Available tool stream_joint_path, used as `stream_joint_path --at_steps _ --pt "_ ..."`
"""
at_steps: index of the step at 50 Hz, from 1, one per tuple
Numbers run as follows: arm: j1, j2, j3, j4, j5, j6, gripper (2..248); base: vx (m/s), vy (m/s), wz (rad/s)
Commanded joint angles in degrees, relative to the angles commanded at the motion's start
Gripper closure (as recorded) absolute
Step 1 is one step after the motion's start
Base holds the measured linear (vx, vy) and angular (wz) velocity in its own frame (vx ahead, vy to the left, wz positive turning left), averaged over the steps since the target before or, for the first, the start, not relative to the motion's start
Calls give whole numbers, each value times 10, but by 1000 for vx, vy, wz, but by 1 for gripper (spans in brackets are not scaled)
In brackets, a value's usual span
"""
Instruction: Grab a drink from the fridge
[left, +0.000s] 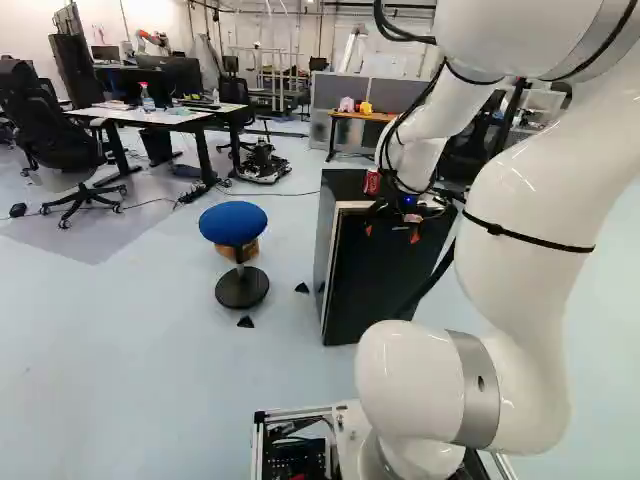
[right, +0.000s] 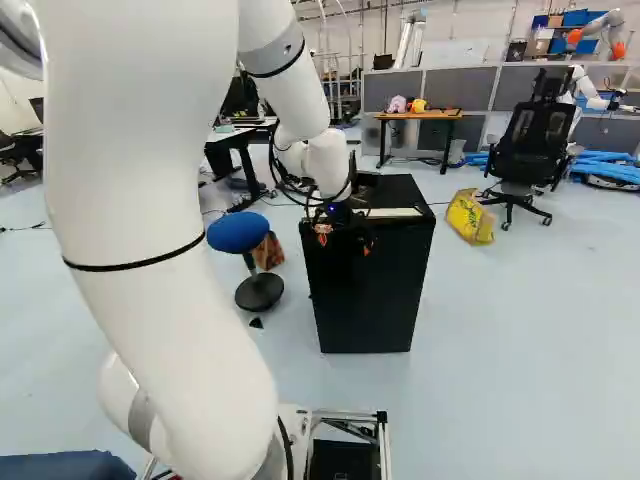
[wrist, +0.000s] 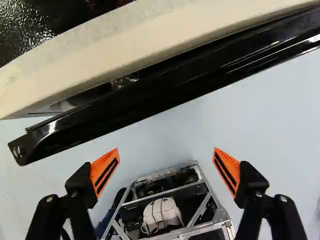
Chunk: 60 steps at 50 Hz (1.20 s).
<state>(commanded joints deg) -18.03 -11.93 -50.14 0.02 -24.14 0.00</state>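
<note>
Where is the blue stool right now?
The blue stool stands on the floor, left of the black fridge in both base views, with something brown close behind it.

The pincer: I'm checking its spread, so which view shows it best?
The wrist view: the pincer stands open there, close up. Both base views show it small against the black fridge, mostly as orange pads.

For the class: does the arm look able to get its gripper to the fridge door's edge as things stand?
Probably yes. In the wrist view the gripper stands open close to the fridge door, and nothing shows in the way between them.
</note>
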Motion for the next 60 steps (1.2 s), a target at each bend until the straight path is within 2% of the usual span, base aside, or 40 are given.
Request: stream_joint_path --at_steps 19,27,60 --pt "5 -9 -10 -64 0 0 3 0 0 0" --pt "9 -13 -16 -81 0 0 3 0 0 0" --pt "26 -32 -40 -91 0 0 3 0 0 0"
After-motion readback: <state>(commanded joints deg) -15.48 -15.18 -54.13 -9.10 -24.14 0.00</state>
